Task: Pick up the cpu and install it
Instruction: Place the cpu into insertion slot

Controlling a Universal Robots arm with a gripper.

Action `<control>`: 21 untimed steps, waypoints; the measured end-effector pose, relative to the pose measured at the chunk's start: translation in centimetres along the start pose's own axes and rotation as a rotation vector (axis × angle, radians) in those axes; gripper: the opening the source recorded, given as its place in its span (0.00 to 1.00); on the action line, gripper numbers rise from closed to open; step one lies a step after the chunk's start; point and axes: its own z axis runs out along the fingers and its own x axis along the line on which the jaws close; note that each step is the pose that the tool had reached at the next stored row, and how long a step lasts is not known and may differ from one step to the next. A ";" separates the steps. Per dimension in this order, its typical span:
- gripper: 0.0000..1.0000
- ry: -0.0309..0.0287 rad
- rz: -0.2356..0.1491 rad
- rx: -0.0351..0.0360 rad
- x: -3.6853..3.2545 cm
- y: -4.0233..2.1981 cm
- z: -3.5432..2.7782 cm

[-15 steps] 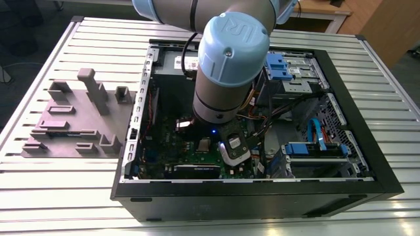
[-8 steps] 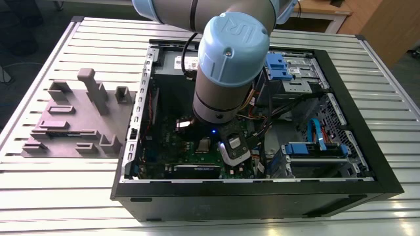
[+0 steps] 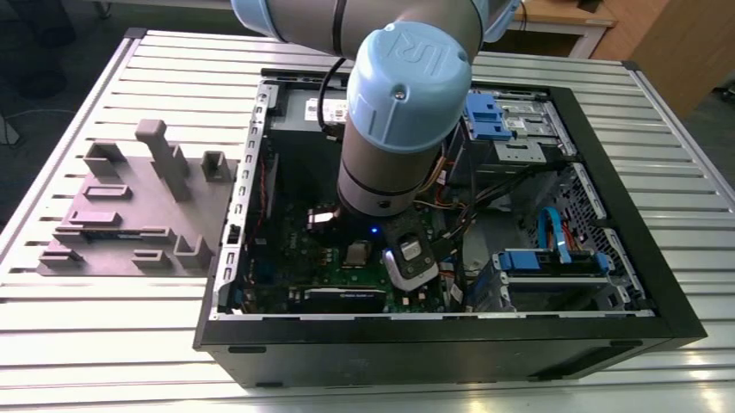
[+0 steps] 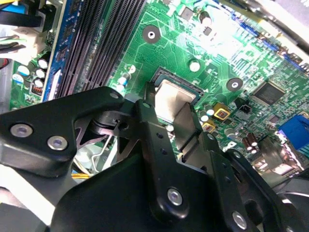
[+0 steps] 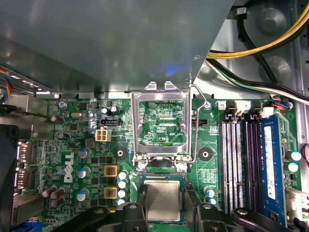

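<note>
- Gripper (image 5: 164, 212) stood low over the motherboard (image 5: 72, 145) inside the open PC case (image 3: 643, 318).
- Cpu (image 5: 163, 199) lay flat in its socket, directly between the fingers (image 4: 190, 118); silver top visible in both wrist views.
- Fingers flanked the chip's edges; clenched or released, cannot tell.
- Socket's hinged load plate (image 5: 161, 121) stood open just beyond the fingertips.

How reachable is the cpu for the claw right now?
Probably yes: the claw sits directly at the cpu, the socket's retention frame is flipped open away from it, and no cable crosses between them.
</note>
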 end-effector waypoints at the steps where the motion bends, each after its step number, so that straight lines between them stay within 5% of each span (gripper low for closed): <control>1: 0.43 0.0000 0.000 0.0000 0.00 0.00 0.00; 21: 0.43 -0.0001 0.000 -0.0004 -0.01 0.04 -0.24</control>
